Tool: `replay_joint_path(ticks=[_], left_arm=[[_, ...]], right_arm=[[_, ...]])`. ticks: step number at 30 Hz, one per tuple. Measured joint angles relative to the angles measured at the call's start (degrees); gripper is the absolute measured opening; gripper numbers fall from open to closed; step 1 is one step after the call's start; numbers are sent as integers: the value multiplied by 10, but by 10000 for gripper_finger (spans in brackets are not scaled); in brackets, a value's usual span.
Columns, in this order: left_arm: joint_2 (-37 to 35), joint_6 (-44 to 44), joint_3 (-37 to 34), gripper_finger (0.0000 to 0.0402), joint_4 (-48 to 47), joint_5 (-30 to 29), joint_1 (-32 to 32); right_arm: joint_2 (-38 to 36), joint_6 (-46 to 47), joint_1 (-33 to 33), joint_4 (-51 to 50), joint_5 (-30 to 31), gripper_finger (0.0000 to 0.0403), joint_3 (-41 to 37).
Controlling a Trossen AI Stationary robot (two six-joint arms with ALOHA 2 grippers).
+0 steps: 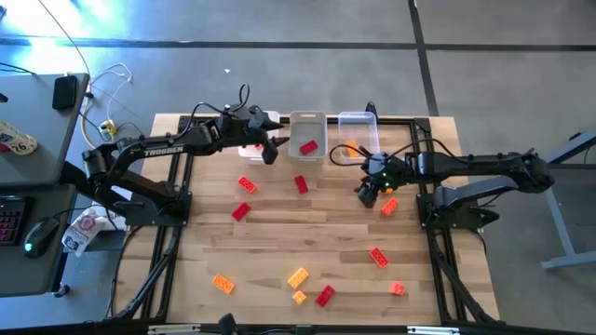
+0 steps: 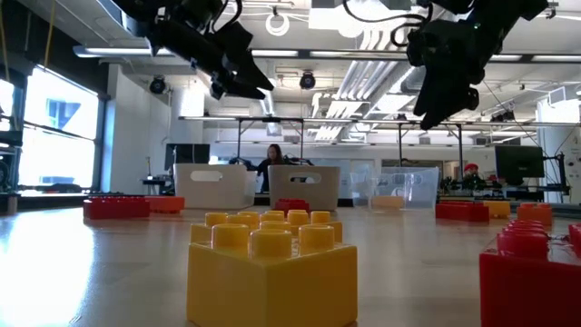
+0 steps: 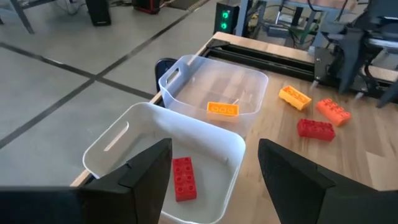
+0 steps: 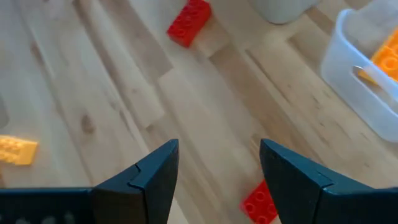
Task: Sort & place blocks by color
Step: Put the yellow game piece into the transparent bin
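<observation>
Three bins stand in a row at the table's far edge. The middle white bin [image 1: 307, 124] holds a red block [image 3: 184, 178], and the clear bin [image 1: 358, 122] to its right holds an orange block [image 3: 222, 109]. My left gripper [image 1: 270, 152] hangs open in the air just left of the middle bin, nothing between its fingers [image 3: 214, 163]. My right gripper [image 1: 369, 192] hangs open above the table in front of the clear bin, also empty [image 4: 217, 163]. Several red, orange-red and orange-yellow blocks lie flat on the wood, among them a red block [image 1: 301, 184] and an orange block [image 1: 389, 207].
The third bin [image 2: 215, 186] stands left of the middle one, partly under my left arm. More blocks lie near the front edge: a yellow block [image 1: 298, 276], a red block [image 1: 324, 296] and an orange block [image 1: 223, 284]. A black frame [image 1: 172, 233] runs along both table sides.
</observation>
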Motion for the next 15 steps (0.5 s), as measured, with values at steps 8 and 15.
replay_joint_path(ticks=[8, 15], left_arm=[[0, 0, 0, 227, 5, -2, 0], [0, 0, 0, 227, 18, -4, 0]], right_arm=[[0, 54, 35, -23, 31, 211, 0], [0, 241, 34, -90, 70, 211, 0]])
